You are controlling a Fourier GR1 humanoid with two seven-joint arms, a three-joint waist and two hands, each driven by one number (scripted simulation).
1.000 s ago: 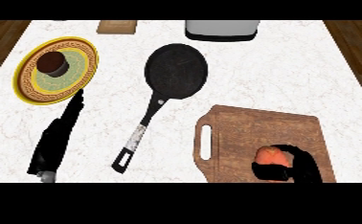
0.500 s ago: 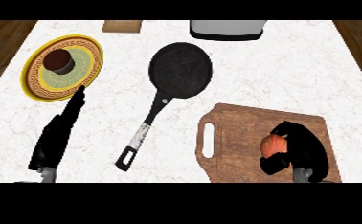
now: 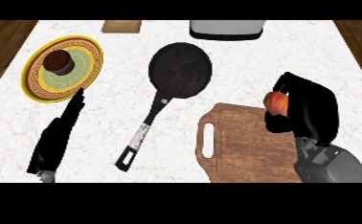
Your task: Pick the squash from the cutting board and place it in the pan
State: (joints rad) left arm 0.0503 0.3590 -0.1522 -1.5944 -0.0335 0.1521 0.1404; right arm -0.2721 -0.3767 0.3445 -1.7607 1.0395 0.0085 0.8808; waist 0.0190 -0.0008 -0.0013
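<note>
White marbled bench (image 3: pixel 233 74), wood floor at both far corners. Nearest: cutting board (image 3: pixel 244 149), brown, handle slot at its left end, top now bare. Right hand (image 3: pixel 308 110) above the board's far right corner, fingers curled round the squash (image 3: pixel 278 102) — orange, showing at the hand's left side, apparently lifted off the board. Left hand (image 3: pixel 60 134) at lower left, released, fingers straight, resting on the bench. Progress, as judged: pick done; carry to the left and far side and the set-down remain. Middle: pan (image 3: pixel 180 70), black, handle running toward the near left, nothing in it. Left: plate (image 3: pixel 35 82), yellow rim, green centre, holding one dark round item (image 3: pixel 59 61). Far edge: grey appliance (image 3: pixel 226 28); small wooden block (image 3: pixel 121 26).
</note>
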